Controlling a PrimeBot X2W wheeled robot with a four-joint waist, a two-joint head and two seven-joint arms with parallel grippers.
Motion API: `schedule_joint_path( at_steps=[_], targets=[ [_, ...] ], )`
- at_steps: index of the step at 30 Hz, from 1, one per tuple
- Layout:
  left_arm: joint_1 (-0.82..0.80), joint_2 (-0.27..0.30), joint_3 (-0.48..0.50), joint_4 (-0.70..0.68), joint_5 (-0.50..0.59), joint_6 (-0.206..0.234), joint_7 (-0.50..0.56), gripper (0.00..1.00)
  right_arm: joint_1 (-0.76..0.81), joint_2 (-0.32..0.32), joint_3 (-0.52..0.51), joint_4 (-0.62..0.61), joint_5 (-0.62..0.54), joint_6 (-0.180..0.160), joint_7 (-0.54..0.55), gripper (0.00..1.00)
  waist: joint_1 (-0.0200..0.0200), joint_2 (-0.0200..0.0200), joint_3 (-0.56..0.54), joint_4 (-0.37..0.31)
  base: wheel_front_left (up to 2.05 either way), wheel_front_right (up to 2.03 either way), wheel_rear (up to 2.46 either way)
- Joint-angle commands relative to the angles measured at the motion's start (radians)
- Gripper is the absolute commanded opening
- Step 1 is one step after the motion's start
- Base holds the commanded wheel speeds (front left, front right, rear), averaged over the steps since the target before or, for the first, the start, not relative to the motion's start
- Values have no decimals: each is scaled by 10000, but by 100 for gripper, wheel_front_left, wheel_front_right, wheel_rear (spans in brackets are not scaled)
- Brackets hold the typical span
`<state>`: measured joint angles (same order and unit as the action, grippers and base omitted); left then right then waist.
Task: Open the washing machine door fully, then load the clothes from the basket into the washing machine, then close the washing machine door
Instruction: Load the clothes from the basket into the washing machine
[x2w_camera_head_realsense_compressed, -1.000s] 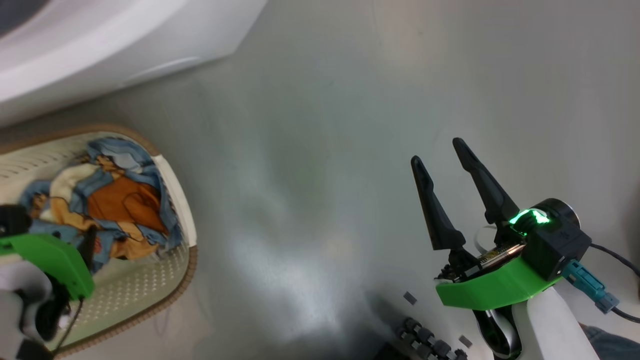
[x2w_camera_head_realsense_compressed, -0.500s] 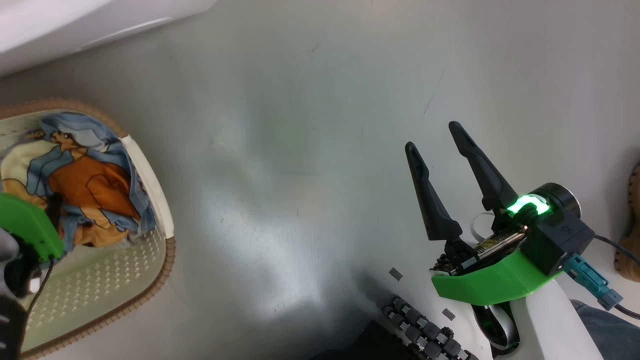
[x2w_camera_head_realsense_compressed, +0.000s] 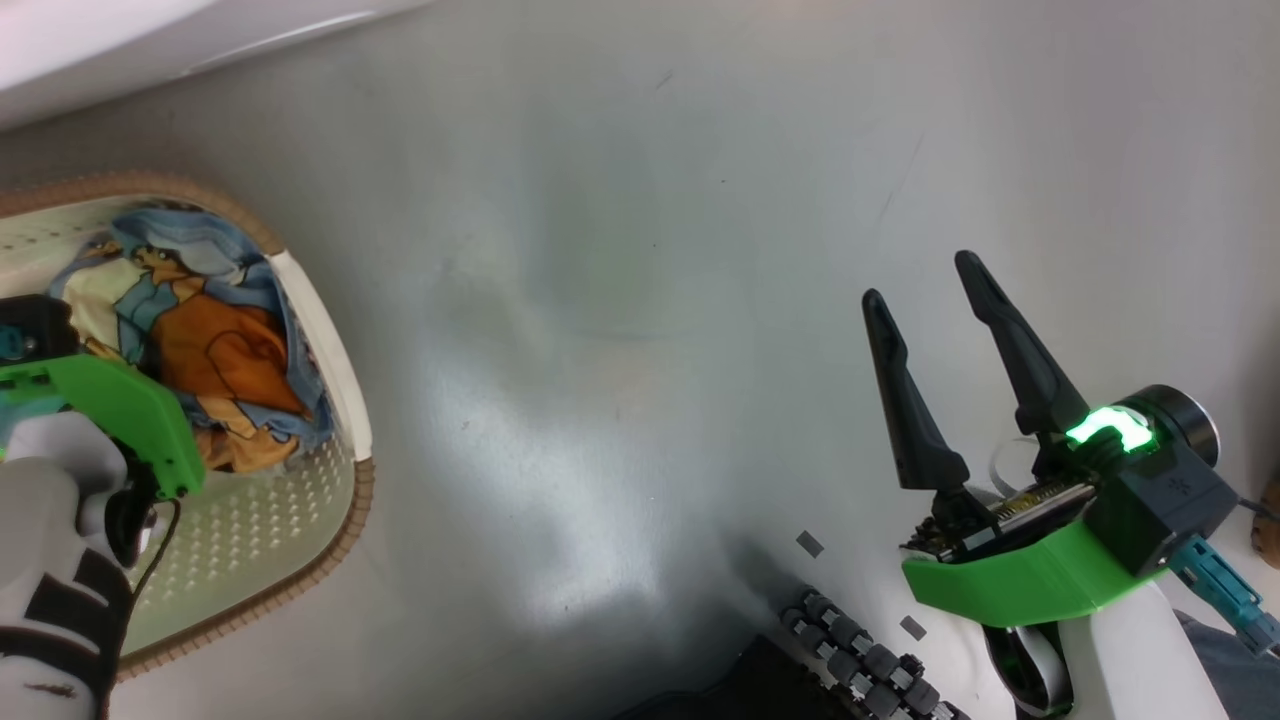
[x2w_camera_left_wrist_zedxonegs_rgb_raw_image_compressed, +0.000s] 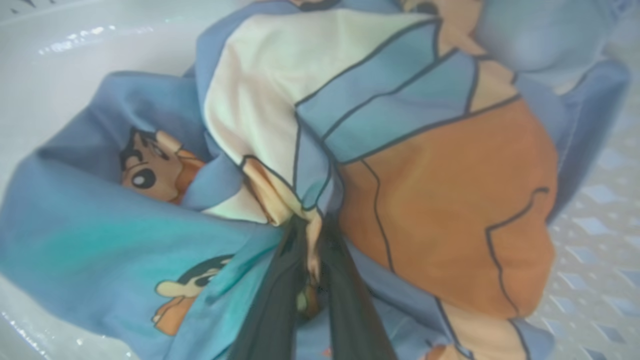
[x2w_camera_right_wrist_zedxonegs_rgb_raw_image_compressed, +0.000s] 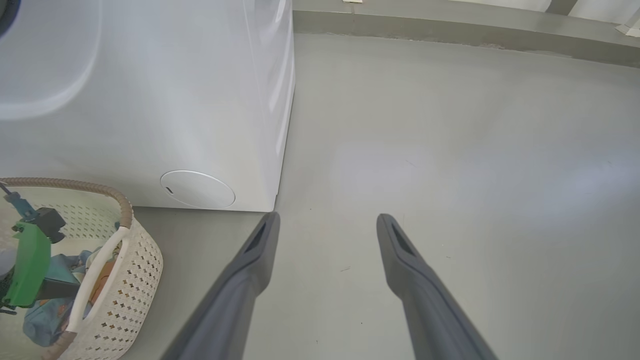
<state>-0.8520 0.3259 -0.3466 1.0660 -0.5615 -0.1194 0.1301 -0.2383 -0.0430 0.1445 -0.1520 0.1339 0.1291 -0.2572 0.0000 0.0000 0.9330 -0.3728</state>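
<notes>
The cream basket (x2w_camera_head_realsense_compressed: 345, 520) with a brown rim stands on the floor at the left, in front of the white washing machine (x2w_camera_head_realsense_compressed: 100, 50). Inside it lie the clothes (x2w_camera_head_realsense_compressed: 215, 350), light blue fabric with orange cartoon prints. My left gripper (x2w_camera_left_wrist_zedxonegs_rgb_raw_image_compressed: 311, 225) reaches down into the basket and is shut on a fold of the clothes (x2w_camera_left_wrist_zedxonegs_rgb_raw_image_compressed: 440, 200). My right gripper (x2w_camera_head_realsense_compressed: 918, 278) hovers open over bare floor at the right, holding nothing. The right wrist view has the right gripper (x2w_camera_right_wrist_zedxonegs_rgb_raw_image_compressed: 327, 220), the basket (x2w_camera_right_wrist_zedxonegs_rgb_raw_image_compressed: 135, 280) and the washing machine (x2w_camera_right_wrist_zedxonegs_rgb_raw_image_compressed: 150, 100). The washing machine door is out of view.
Grey floor (x2w_camera_head_realsense_compressed: 620, 300) stretches between basket and right arm. A round white cover (x2w_camera_right_wrist_zedxonegs_rgb_raw_image_compressed: 197, 189) sits low on the machine's front. My base's dark rollers (x2w_camera_head_realsense_compressed: 860, 660) show at the bottom. A brown shoe (x2w_camera_head_realsense_compressed: 1268, 520) is at the right edge.
The left gripper's fingers have closed on the clothes in the basket. The head camera has shifted a little. The right gripper has stayed open.
</notes>
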Motion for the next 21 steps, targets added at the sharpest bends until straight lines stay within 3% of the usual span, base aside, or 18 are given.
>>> schedule_joint_path(
  at_steps=[1, 7, 11, 21],
  targets=[
    [43, 168, 69, 113, 143, -25, -155, 0, 523, -72, 88, -283, -119, 16, -46, 100, 0, 0, 16, 53, 0, 0, 0],
    [-394, -61, -138, 644, 272, -44, -807, 0, 540, -72, -11, -327, -218, 16, -46, 100, 0, 0, 69, 240, 0, 0, 0],
    [-540, 115, -85, 798, 118, -79, -1442, 0, -21, -72, 262, -84, -49, 16, -46, 100, 0, 0, -6, 297, 0, 0, 0],
    [427, -38, -706, -295, -621, -110, -2584, 0, -413, -72, -9, 557, -225, 16, -46, 100, 0, 0, -1492, 1272, 0, 0, 0]
  ],
)
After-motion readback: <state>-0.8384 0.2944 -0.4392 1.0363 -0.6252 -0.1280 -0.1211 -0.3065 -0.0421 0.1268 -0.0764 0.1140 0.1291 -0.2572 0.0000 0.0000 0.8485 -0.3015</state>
